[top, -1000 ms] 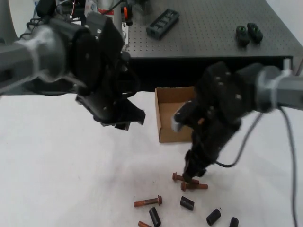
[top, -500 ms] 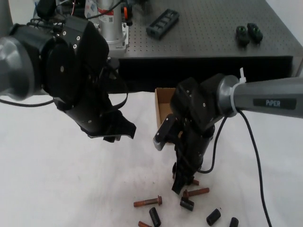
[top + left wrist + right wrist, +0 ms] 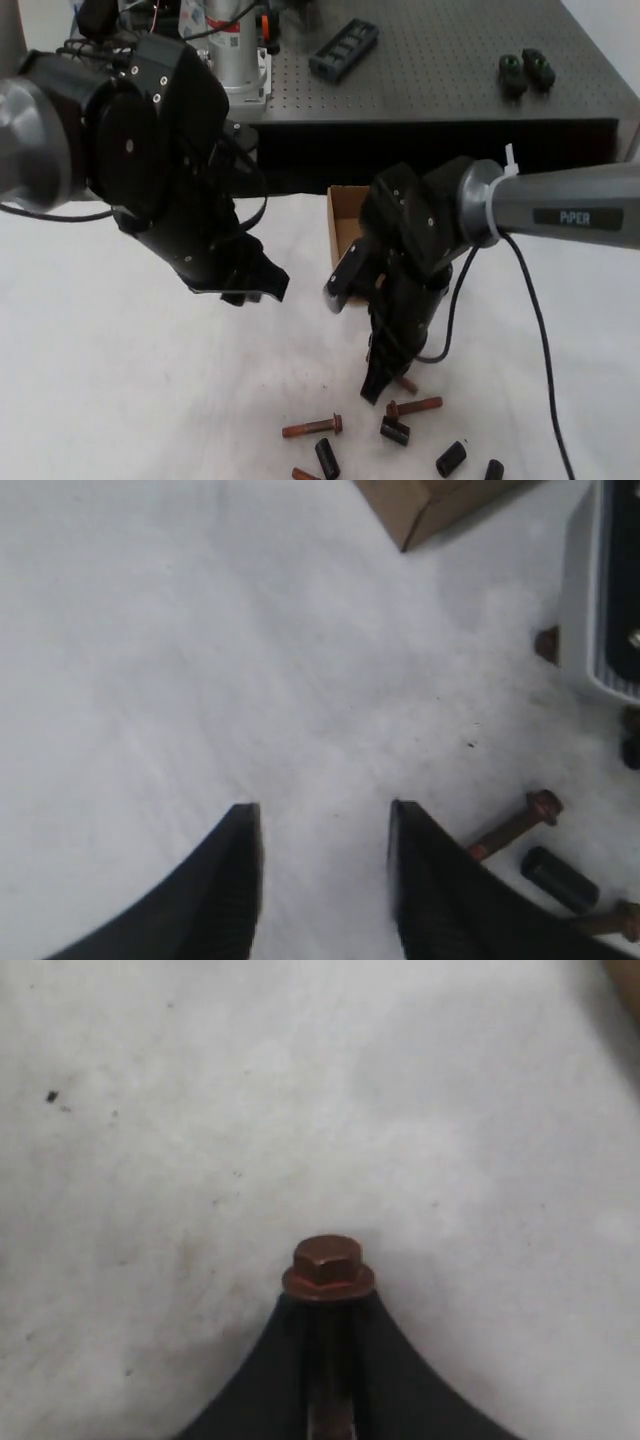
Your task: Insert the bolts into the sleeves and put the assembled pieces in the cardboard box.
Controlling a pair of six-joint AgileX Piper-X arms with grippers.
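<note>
The right gripper point(image 3: 330, 1310) has now clamped its jaws on 1 copper-coloured hex-head bolt point(image 3: 328, 1265), probably just off the white counter point(image 3: 120, 380); left gripper point(image 3: 322, 820) jaws gape empty; sleeving comes next.

The high view looked from behind both arms, forward and down over the white bench point(image 3: 120, 400), from well above. The left wrist view faced down past the left gripper point(image 3: 322, 810) from some height, sharing the cardboard box point(image 3: 420, 500) corner and a loose bolt point(image 3: 510, 828) with the high view. The right wrist view sat close to the bench, looking along the right gripper point(image 3: 328, 1305)
</note>
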